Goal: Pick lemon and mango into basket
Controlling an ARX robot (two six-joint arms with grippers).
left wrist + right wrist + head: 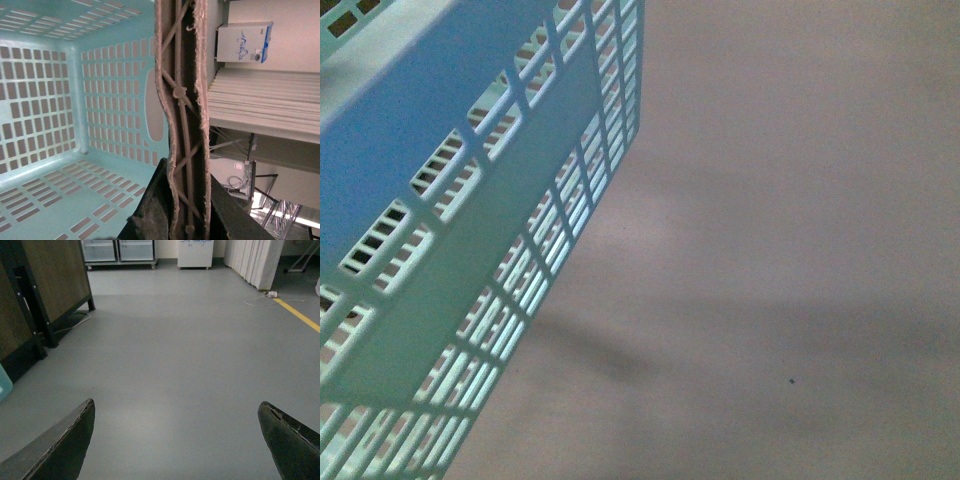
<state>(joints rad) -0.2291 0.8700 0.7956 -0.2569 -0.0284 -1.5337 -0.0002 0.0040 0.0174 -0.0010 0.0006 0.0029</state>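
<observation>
Front view sits close outside the basket (470,200); left wrist looks beyond its jaws inside it; right wrist overlooks floor (175,355).

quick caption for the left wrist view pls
Left gripper clamps the brown handle of the turquoise basket, whose visible slotted inside holds no fruit.

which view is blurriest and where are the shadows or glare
Front view: softest, the basket too close and tinted blue, faint shadows on the surface beside it. Left wrist view: sharp on the brown handle between the fingers. Right wrist view: evenly lit, pale sheen on the floor.
</observation>
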